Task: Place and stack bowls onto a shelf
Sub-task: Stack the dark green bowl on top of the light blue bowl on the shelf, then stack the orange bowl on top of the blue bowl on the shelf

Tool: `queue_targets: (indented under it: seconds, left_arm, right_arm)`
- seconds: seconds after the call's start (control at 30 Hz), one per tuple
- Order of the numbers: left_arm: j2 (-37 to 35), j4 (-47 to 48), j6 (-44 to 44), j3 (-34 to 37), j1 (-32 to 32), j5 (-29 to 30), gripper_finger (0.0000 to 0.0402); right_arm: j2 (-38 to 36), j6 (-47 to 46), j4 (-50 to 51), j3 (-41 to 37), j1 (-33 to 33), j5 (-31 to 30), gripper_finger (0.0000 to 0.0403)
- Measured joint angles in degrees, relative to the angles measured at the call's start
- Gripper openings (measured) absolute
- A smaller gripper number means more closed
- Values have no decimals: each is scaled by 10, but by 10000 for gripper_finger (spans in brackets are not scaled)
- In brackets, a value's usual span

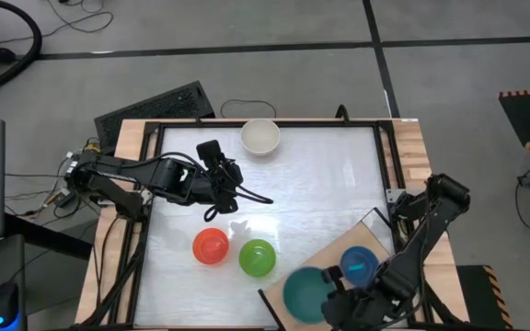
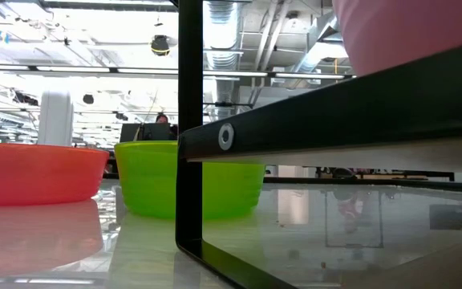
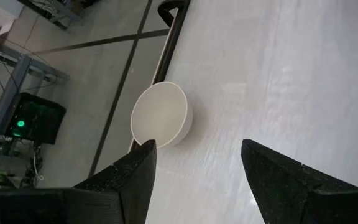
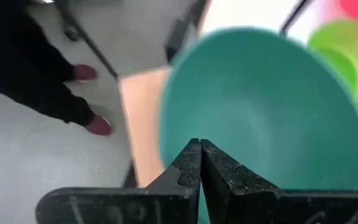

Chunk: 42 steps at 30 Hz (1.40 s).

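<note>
A dark teal bowl [image 1: 302, 292] sits at the near end of the light-wood shelf [image 1: 373, 230]. A blue bowl [image 1: 358, 265] stands beside it on the board. My right gripper [image 4: 199, 144] is shut, and its tips hang over the teal bowl's hollow [image 4: 272, 118]. A cream bowl [image 1: 260, 136] stands by the table's far edge. A red bowl [image 1: 211, 245] and a green bowl [image 1: 257, 257] stand on the table top near the front. My left gripper [image 3: 197, 146] is open in the air at the table's left, facing the cream bowl [image 3: 160, 115]. A pink bowl [image 2: 407, 32] shows on a dark bar in the low view. My right gripper comes slanting down with its shut fingertips [image 4: 191, 155] over the inside of the teal bowl, close to its near rim. The fingers themselves hide that rim, so I cannot tell whether they touch the bowl.
A dark frame [image 1: 247, 123] runs round the table top, with an upright post [image 2: 189, 120] close to the low camera. A large black box with a grille lies beyond the far left corner. A person's red shoes [image 4: 95, 124] stand on the floor by the table's near edge.
</note>
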<state>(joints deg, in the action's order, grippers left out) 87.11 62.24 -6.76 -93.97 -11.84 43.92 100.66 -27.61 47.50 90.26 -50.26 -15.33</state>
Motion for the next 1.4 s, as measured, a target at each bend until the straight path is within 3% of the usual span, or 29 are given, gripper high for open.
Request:
queue_targets:
  seconds: [0.3,0.5,0.7,0.77,0.93,1.03,1.13,1.27,1.4]
  left_arm:
    - [0,0,1,0,0,0,222]
    - [0,0,2,0,0,0,222]
    - [0,0,-15,0,0,-22,222]
    - [-1,1,-20,0,0,-39,222]
    - [-17,4,-27,0,3,-51,222]
    - [-39,5,-35,0,14,-88,222]
    - [-64,3,-44,2,27,-145,222]
    - [-83,12,-79,38,25,-174,222]
    - [-92,3,-127,118,6,-211,222]
  right_arm:
    - [0,-63,-13,-25,-28,-73,32]
    - [-15,-34,-20,13,-25,-127,38]
    - [-49,39,7,67,17,-260,33]
    - [-67,41,34,80,43,-279,39]
    - [-119,42,117,81,118,-281,72]
    - [-142,43,167,81,173,-276,102]
    - [-154,72,186,81,232,-213,134]
    - [-151,113,189,81,287,-117,168]
    - [-152,122,198,70,306,-89,184]
